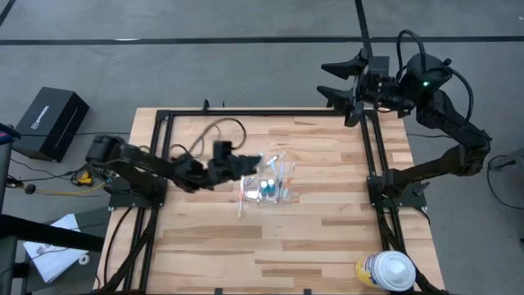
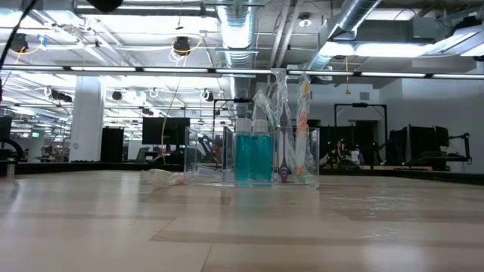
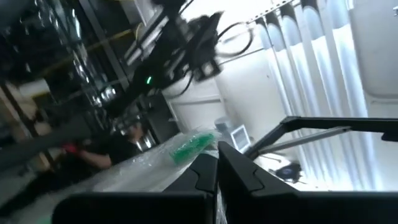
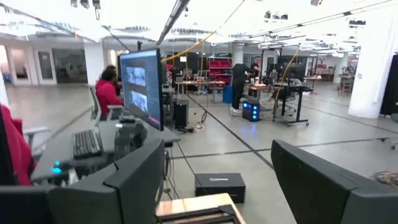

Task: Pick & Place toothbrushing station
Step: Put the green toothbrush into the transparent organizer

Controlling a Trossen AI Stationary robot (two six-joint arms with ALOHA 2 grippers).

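High view: left gripper (image 1: pixel 246 163) is closed on a wrapped toothbrush (image 1: pixel 264 161) beside the clear cup (image 1: pixel 270 188) mid-table; right gripper (image 1: pixel 342 78) is parked wide apart at the far edge. Round container (image 1: pixel 385 270) is seen near corner. Low view: teal tubes (image 2: pixel 252 157) are seen inside the cup. Left wrist: green bristles (image 3: pixel 189 145) are pinched.

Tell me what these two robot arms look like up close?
Both are dark, jointed arms. The right arm has black cables looping over it and a small green light near its wrist. Each end effector has two broad, dark, flat fingers: the right end effector shows them as pointed wedges, the left end effector as blocky ones.
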